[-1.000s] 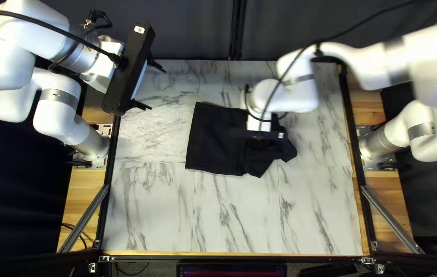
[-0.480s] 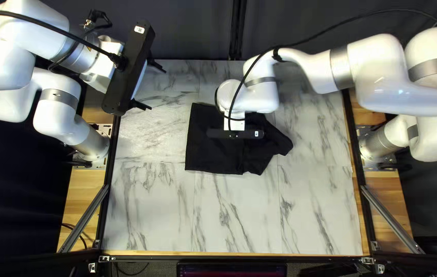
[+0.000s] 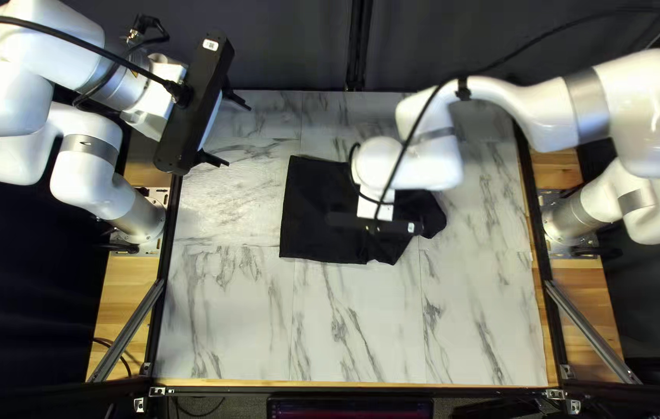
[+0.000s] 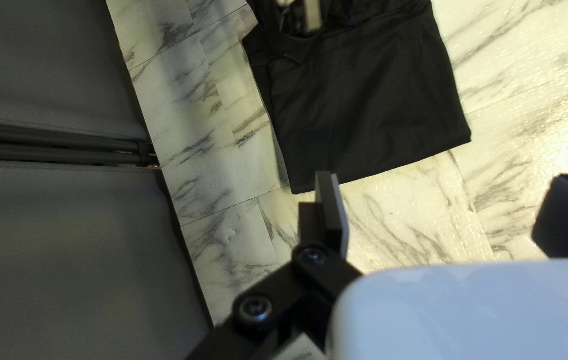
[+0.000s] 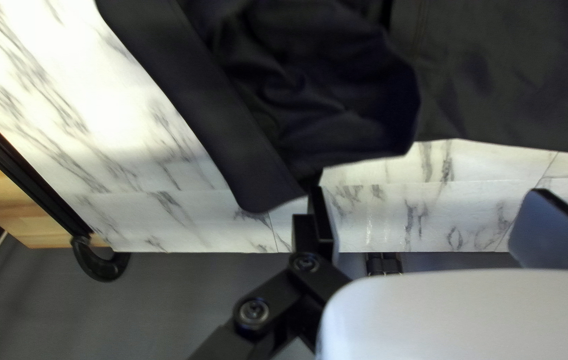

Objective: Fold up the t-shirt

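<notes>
My left gripper is raised over the table's left edge, away from the shirt; in its wrist view this gripper stands open, nothing between its fingers. The black t-shirt lies mid-table, its left part a smooth flat panel, its right part bunched and uneven. Over the shirt's middle is my right gripper, its fingertips hidden from above. The right wrist view shows that gripper open, the crumpled shirt ahead of it. The smooth panel is ahead of my left gripper.
The marble-patterned tabletop has dark rails along its sides. My right arm reaches across the table's far right portion, a black cable looping from it. Dark curtain hangs behind the far edge.
My right gripper swung left over the shirt, then came partway back right and nearer the table's near edge. The shirt's far left corner shifted slightly left. My left arm stayed still.
</notes>
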Robot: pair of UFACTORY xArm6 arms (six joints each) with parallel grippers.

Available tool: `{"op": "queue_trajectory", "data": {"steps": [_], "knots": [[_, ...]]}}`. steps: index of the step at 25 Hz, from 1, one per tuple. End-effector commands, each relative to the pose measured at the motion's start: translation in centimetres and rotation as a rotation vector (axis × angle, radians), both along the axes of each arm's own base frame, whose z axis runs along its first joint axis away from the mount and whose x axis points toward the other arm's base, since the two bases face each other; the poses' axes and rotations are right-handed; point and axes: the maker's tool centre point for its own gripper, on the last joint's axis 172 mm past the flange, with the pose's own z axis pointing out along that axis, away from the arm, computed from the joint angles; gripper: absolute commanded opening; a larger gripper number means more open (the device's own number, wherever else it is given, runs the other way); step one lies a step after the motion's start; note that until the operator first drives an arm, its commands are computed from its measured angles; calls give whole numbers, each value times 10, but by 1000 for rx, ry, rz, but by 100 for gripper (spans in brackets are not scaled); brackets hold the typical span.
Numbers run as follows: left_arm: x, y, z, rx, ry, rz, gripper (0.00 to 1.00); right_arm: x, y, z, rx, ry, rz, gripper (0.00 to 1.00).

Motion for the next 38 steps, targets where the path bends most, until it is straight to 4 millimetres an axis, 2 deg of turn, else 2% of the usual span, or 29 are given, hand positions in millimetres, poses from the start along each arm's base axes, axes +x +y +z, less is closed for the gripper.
{"op": "queue_trajectory", "data": {"steps": [1,5,10,13,19,20,21,22,23,24,32,38], "knots": [[0,0,0,0,0,0,100,1,35,-20,23,-24,-49,100],[0,0,0,0,0,0,100,-1,40,-46,65,-30,-135,100],[0,0,0,0,0,0,100,-3,23,-66,98,-6,-255,100],[0,0,0,0,0,0,100,-10,10,-75,106,24,-321,100],[0,0,0,0,0,0,100,-9,10,-83,114,63,-385,99],[0,0,0,0,0,0,100,-9,10,-86,115,68,-389,91],[0,0,0,0,0,0,100,-9,9,-89,116,70,-389,74],[0,0,0,0,0,0,100,-9,9,-90,117,71,-387,49],[0,0,0,0,0,0,100,-8,9,-92,119,71,-384,16],[0,0,0,0,0,0,100,-7,9,-94,121,72,-381,0],[0,0,0,0,0,0,100,-9,7,-99,121,74,-363,0],[0,0,0,0,0,0,100,7,29,-78,75,58,-324,0]]}}
